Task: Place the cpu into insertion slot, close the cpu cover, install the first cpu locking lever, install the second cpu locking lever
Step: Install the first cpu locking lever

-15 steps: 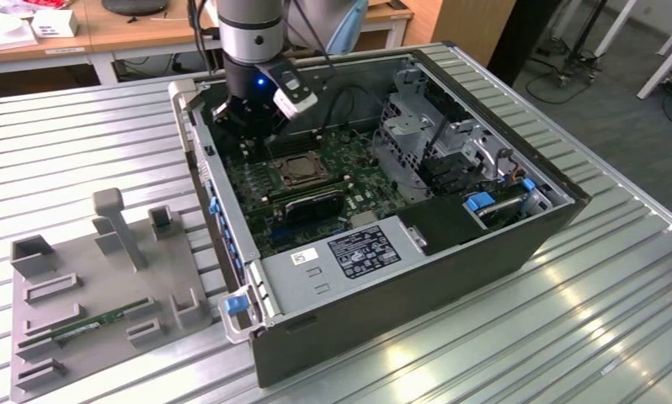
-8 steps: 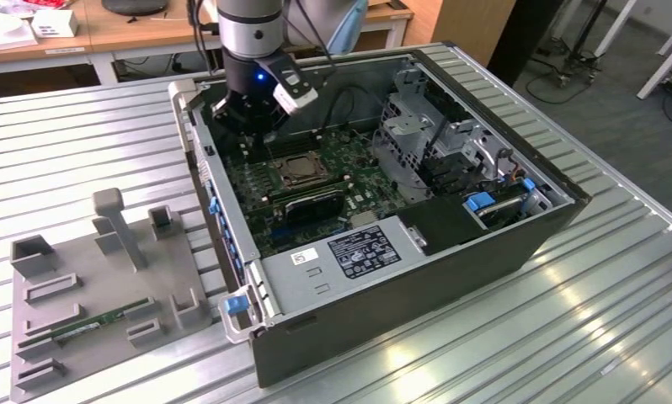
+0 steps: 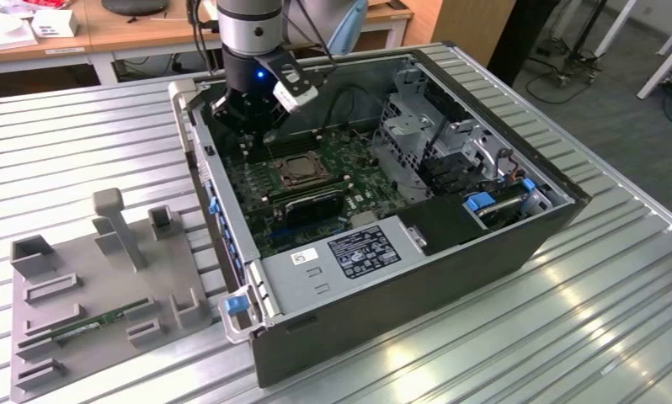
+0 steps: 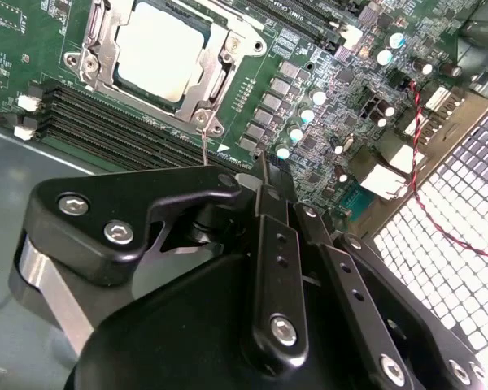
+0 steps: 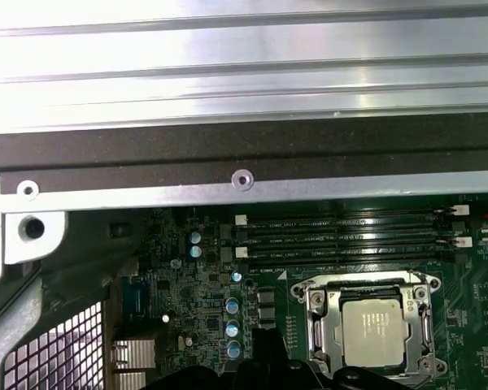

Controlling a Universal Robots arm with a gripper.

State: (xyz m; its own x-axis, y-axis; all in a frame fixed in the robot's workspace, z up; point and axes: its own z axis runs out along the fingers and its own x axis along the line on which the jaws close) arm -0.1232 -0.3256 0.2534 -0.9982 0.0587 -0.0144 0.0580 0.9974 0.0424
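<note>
The cpu [image 4: 159, 49] [image 5: 374, 329] lies flat in the insertion slot [image 5: 366, 284] on the green board, its silvery face up. The cpu cover [image 4: 221, 75] [image 5: 315, 325] frames it and appears to lie down over it. A thin metal locking lever [image 4: 205, 146] rises from a corner of the socket toward my fingertips. My gripper [image 4: 268, 175] [image 5: 268, 351] hangs inside the open computer case just beside the socket [image 3: 296, 174], over the memory slots, and looks shut with nothing seen between its fingers. In the exterior view the gripper [image 3: 249, 135] is just beyond the socket.
Long black memory slots [image 4: 106, 122] [image 5: 342, 236] run beside the socket. The case wall [image 5: 228, 154] is close behind the gripper. A drive cage [image 3: 426, 135] and power supply [image 3: 348, 252] flank the board. A grey fixture tray [image 3: 89, 295] holds a green memory stick [image 3: 94, 322].
</note>
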